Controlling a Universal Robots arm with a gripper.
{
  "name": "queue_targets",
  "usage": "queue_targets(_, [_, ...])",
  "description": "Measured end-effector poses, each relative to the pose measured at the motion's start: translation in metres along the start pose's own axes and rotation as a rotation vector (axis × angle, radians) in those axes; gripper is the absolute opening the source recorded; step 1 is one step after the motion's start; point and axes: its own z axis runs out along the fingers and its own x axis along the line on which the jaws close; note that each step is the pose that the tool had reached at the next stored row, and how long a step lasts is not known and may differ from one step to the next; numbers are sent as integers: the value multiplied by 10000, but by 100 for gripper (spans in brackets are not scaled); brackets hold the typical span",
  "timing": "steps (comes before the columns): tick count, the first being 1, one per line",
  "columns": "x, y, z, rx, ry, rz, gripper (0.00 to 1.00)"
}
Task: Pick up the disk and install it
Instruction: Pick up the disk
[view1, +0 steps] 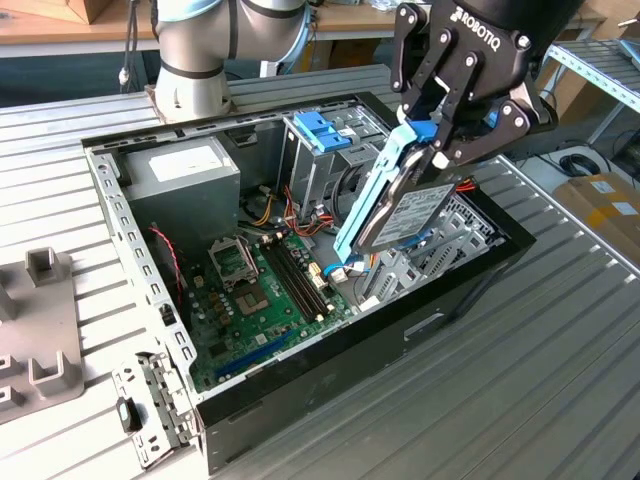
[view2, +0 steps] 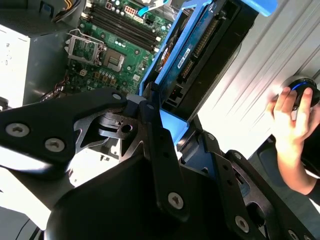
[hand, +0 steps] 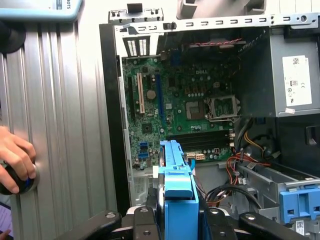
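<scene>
One gripper (view1: 432, 135): jaws gripping disk (view1: 412, 215) at top end.
Disk: hanging tilted over case (view1: 330, 370), exterior view's right corner.

Open computer case (view1: 330, 385) on ribbed table (view1: 500, 400)

white lettering on pincer (view1: 432, 140), disk (view1: 408, 216) label illegible

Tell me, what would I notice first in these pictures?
The robot's black metal fingers grip a flat silver hard drive in a blue plastic frame, tilted above an open black computer case. Inside the case lies a green circuit board, and in the second wrist view a person's hand rests on a round dark object.
</scene>
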Motion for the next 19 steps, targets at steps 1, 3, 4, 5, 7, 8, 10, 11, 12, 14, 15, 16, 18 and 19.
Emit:
queue_targets(1, [0,-7,0,-1,0,0,37])
queue_targets(3, [-1,-22,0,0,1,1,37])
queue_targets(4, [-1,-29,0,-1,1,1,37])
queue_targets(5, [-2,-41,1,0,1,1,37])
queue_targets(7, [-2,-57,1,-1,0,1,37])
queue_targets(8, [-3,-66,1,-1,1,1,37])
queue_targets(10, [-3,-80,2,0,0,0,37])
queue_targets(11, [-4,-87,2,0,0,0,37])
queue_targets(12, [-4,-95,2,0,-1,1,37])
queue_targets(14, [-5,-108,3,0,0,1,37])
queue_targets(15, [-5,-115,2,0,0,0,37])
queue_targets(16, [-5,-122,3,0,0,1,37])
queue_targets(18, [-6,-143,3,0,1,0,37])
queue_targets(19, [-7,-151,4,0,0,0,37])
